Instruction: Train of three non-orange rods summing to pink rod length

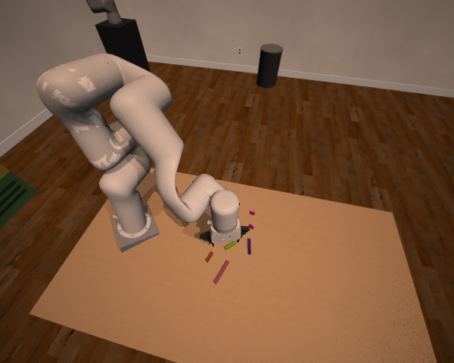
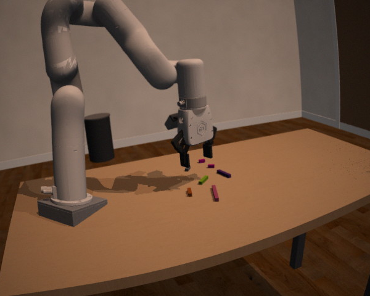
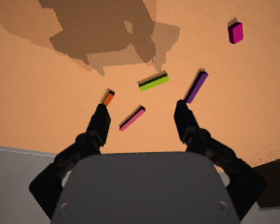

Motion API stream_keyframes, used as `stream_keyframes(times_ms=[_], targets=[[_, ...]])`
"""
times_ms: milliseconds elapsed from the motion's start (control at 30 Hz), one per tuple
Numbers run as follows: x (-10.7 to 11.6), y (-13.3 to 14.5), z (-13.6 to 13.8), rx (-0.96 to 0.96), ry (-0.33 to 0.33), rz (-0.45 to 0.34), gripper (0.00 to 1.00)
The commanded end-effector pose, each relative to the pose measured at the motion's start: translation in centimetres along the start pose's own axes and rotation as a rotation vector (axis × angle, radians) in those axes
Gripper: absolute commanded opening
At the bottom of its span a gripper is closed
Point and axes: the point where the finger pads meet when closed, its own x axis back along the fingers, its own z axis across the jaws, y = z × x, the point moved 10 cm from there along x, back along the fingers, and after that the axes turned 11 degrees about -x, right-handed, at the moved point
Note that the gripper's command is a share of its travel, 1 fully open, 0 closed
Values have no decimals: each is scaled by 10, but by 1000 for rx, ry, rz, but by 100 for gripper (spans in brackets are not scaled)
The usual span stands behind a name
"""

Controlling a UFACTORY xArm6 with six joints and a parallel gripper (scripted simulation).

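My gripper [image 1: 225,242] [image 2: 197,161] [image 3: 141,109] is open and empty above the table, over the area behind the lime rod. The pink rod [image 1: 221,272] [image 2: 214,193] [image 3: 132,119] lies flat, frontmost. The lime rod [image 1: 230,245] [image 2: 203,179] [image 3: 154,81] lies behind it, the purple rod [image 1: 249,246] [image 2: 224,173] [image 3: 197,87] to its right. One magenta rod [image 1: 251,226] [image 2: 211,166] lies behind the purple one, another magenta rod [image 1: 252,212] [image 2: 201,160] farther back. A grey rod [image 2: 187,169] shows partly beneath a fingertip; the arm hides it in the top view. All these rods lie apart.
The orange rod [image 1: 209,256] [image 2: 189,192] [image 3: 108,98] lies left of the pink and lime rods, apart from both. The arm's base stands at the left on the table [image 1: 317,273] [image 2: 131,235]. The arm's shadow falls behind the lime rod.
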Motion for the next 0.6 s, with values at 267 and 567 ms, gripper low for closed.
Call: stream_keyframes(times_ms=[267,567], targets=[[1,-1,2,-380,-1,-16,100],[1,-1,2,-602,0,-16,100]])
